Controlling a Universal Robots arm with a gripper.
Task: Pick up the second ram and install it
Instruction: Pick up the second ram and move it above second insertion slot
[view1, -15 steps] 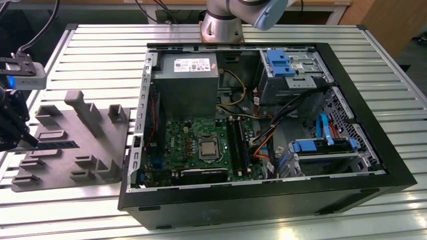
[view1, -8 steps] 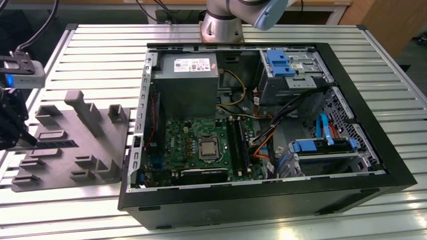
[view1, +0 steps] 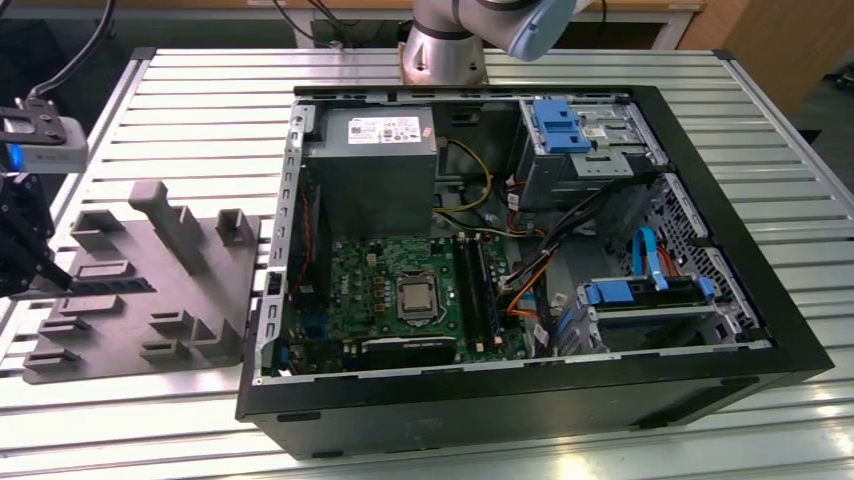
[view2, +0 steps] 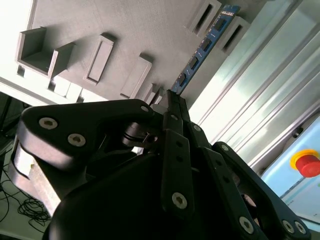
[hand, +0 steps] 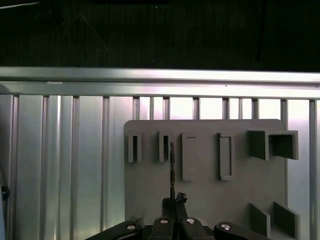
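Pincer (view2: 172, 97) clamped shut on one end of the second ram (view2: 202, 47). The stick reaches ahead of the tips, over the grey holder (hand: 210, 200) on the counter (hand: 60, 165). Grasp looks made; seating it remains, with the open computer case (view1: 534, 250) well apart from the pincer.

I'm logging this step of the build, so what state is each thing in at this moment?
Black gripper: shut on one end of the memory stick.
Second ram, a narrow board with black chips: gripped at one end, above the fixture.
Grey moulded fixture tray: lying flat.
Black computer case: on its side, panel off, inside exposed.
Silver processor: uncovered, no cooler over it.
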